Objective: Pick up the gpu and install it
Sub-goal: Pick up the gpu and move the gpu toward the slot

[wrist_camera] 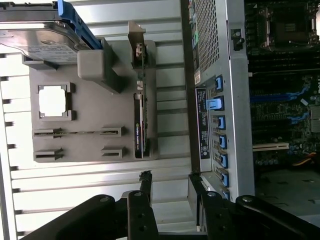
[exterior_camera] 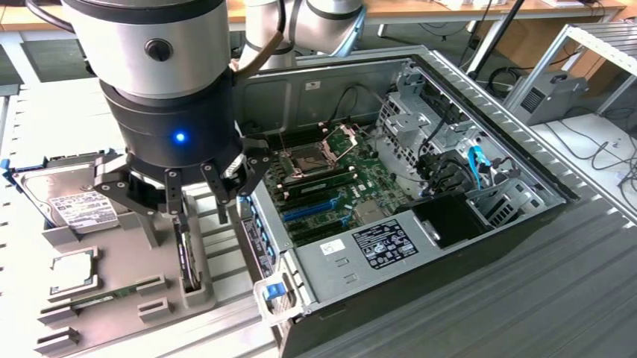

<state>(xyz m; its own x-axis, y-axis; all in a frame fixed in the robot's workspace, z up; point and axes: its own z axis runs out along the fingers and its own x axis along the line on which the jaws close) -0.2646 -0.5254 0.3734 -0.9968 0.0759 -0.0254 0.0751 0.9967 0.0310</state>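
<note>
Green board and black cooler make the gpu [exterior_camera: 186, 257] easy to find: it stands on its long edge in a slot of the grey holder [exterior_camera: 124, 250] on the desk [exterior_camera: 557, 298], just beside the open computer case [exterior_camera: 298, 93]. The jaws hang right above it, part open, with nothing between them. The fingers [exterior_camera: 221, 195] are still well above the card's upper edge, so neither touches it.

I judge that the step in hand is the grasp. To do it well, the jaws should go down with the thin card in the middle of their gap, so that the fingers meet both flat faces at once. The grip should sit near the middle of the card's length, away from the silver bracket [wrist_camera: 136, 47]. The lift should be straight up, or the card may jam in its slot.

From the exterior view I can judge how high the jaws are over the card, and I see the blue slots [exterior_camera: 309, 212] inside the case. The wrist view looks down along the fingers [wrist_camera: 146, 187]. There the gpu [wrist_camera: 139, 125] is a narrow dark strip, with its bracket end toward the hard drive [wrist_camera: 40, 40].
</note>
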